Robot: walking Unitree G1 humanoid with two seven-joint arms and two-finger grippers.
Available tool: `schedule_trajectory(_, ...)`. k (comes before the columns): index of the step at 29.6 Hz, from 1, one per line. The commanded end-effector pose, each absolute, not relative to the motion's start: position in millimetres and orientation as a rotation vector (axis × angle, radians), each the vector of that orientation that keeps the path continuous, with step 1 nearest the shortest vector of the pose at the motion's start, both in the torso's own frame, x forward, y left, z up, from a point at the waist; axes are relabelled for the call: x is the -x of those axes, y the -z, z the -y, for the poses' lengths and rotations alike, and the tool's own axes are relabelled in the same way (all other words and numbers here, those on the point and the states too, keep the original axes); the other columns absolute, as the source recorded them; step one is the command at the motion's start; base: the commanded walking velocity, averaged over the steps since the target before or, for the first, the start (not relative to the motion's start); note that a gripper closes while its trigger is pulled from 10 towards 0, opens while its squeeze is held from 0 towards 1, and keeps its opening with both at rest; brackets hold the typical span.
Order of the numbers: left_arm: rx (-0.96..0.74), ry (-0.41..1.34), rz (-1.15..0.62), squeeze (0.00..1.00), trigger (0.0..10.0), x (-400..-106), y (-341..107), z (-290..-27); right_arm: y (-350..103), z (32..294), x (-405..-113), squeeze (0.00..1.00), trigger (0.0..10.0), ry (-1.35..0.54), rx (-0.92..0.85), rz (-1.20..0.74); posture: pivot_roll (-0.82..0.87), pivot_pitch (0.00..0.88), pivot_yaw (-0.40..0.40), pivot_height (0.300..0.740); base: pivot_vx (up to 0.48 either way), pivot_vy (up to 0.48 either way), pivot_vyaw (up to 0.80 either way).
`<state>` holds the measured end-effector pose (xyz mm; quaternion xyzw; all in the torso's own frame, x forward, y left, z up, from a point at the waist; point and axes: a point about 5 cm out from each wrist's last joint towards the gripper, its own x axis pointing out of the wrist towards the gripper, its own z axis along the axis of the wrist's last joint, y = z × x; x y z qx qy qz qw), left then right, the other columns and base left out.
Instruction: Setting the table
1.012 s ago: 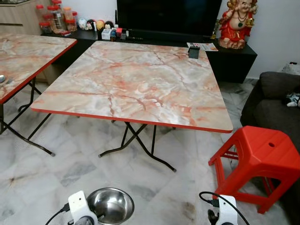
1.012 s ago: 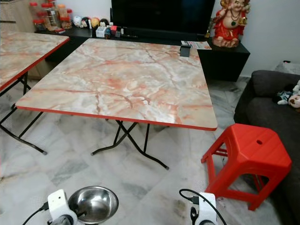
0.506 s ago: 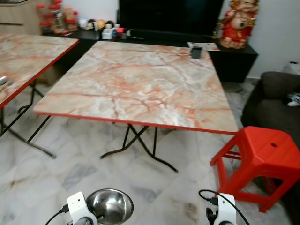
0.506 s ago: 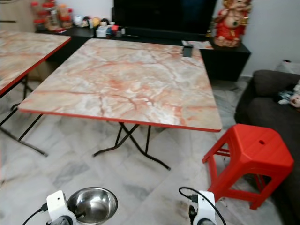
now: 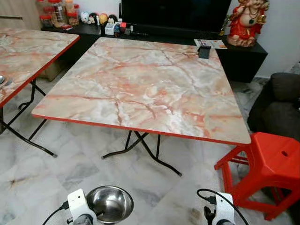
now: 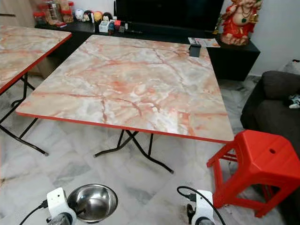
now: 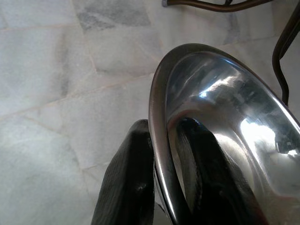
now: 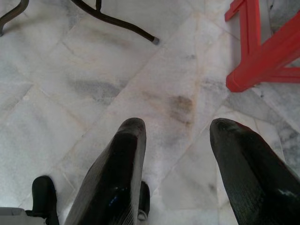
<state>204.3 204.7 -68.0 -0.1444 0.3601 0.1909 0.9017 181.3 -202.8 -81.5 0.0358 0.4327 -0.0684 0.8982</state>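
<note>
Up close, bowl (image 7: pixel 220 126) rim (tool-pinched (image 7: pixel 161 140))

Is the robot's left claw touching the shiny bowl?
Touching. The left wrist view shows the left claw pinching the steel bowl at its rim, one black finger outside and the other inside.

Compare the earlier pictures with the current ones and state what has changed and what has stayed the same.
The robot has stepped nearer the table, so the whole view has shifted. The left gripper still pinches the bowl by its rim; the right gripper stays open. Nothing was put down.
</note>
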Motion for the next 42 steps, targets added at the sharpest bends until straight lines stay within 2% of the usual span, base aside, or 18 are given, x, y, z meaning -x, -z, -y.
schedule_trajectory(1, 0.292, -0.374, -0.742, 0.00, 10.0, -207.9, 66.5, -202.2, 80.6, 204.2, -182.6, 0.00, 10.0, 0.143, -0.073, -0.893, 0.01, 0.000, -0.071, 0.740, 0.277, 0.000, 0.00)
schedule_trajectory(18, 0.268, -0.345, -0.737, 0.00, 10.0, -210.2, 65.4, -199.5, 80.7, 200.3, -183.9, 0.00, 10.0, 0.138, -0.088, -0.892, 0.02, 0.000, -0.080, 0.740, 0.305, 0.000, 0.00)
schedule_trajectory(35, 0.265, -0.336, -0.734, 0.00, 10.0, -212.5, 64.4, -197.7, 78.7, 200.2, -187.5, 0.00, 10.0, 0.145, -0.122, -0.870, 0.02, 0.000, -0.080, 0.740, 0.402, 0.000, -0.11)
schedule_trajectory(42, 0.253, -0.374, -0.735, 0.00, 10.0, -208.5, 65.5, -203.0, 79.3, 198.6, -186.6, 0.00, 10.0, 0.134, -0.122, -0.873, 0.02, 0.000, -0.080, 0.740, 0.000, 0.000, 0.00)
